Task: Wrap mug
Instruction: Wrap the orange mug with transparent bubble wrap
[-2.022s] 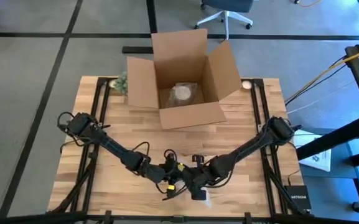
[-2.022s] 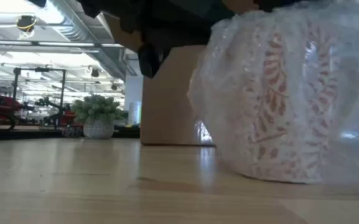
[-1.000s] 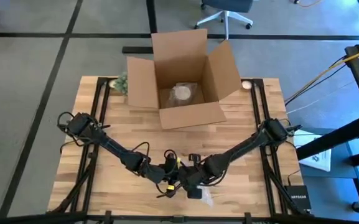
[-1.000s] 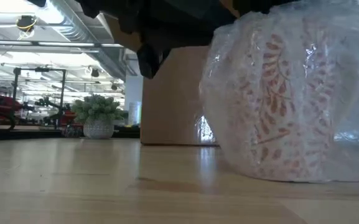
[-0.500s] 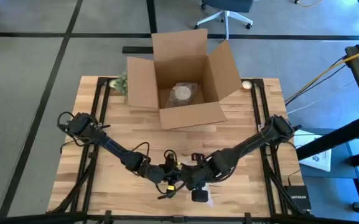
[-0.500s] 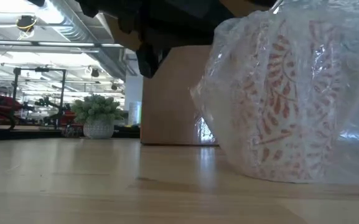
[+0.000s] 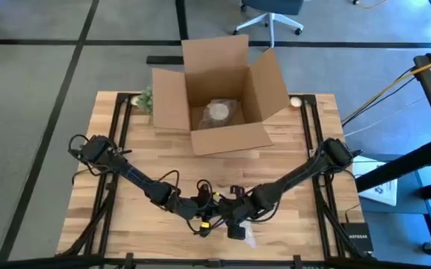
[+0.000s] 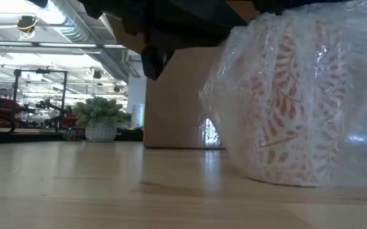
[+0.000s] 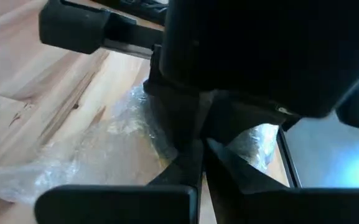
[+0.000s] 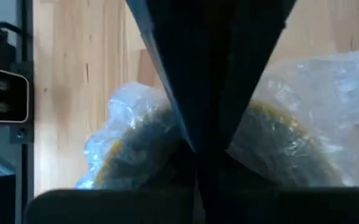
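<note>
Wooden table (image 7: pixel 125 142): open boards beyond both grippers | cardboard box (image 7: pixel 219 93): well beyond them, flaps up | mug (image 8: pixel 297 102): in bubble wrap (image 9: pixel 92 155), beneath grippers at near edge | left gripper (image 9: pixel 199 148): pinched together on wrap | right gripper (image 10: pixel 198 149): closed on wrap

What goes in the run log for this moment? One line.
task: wrap mug | mug: upright on table, covered in bubble wrap | left tool: shut on bubble wrap | right tool: shut, over mug
</note>
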`<state>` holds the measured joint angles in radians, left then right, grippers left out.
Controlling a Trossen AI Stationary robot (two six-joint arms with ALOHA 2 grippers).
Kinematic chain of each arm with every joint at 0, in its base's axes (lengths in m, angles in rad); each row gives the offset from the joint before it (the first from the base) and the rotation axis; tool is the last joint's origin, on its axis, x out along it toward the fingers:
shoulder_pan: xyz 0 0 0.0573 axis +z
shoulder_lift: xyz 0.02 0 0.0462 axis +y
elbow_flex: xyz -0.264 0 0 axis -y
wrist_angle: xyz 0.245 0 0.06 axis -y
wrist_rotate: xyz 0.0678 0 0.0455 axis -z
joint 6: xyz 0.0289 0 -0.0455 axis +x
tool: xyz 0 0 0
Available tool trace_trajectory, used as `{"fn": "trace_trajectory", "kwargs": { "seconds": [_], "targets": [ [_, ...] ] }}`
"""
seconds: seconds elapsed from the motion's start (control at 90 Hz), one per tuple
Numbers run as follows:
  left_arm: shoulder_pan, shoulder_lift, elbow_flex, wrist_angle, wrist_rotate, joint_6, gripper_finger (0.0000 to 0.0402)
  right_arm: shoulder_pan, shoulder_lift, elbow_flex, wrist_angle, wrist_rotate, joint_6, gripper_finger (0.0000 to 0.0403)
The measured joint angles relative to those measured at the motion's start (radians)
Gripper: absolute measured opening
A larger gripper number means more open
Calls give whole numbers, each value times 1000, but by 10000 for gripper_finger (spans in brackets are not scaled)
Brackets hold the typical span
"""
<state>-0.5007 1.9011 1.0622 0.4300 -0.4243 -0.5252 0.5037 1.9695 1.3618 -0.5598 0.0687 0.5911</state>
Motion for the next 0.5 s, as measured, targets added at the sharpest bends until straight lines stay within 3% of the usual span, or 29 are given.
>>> {"fn": "trace_trajectory", "kwargs": {
  "seconds": [0.133,0.411,0.5],
  "targets": [
    [0,0,0,-3,0,0,0,1,-5,27,-49,-8,1,0],
    [-1,0,0,-14,1,0,0,18,-74,214,-212,-19,-39,0],
    [-5,-15,0,-28,4,-1,0,41,-80,226,-270,23,-4,0]
  ]
}}
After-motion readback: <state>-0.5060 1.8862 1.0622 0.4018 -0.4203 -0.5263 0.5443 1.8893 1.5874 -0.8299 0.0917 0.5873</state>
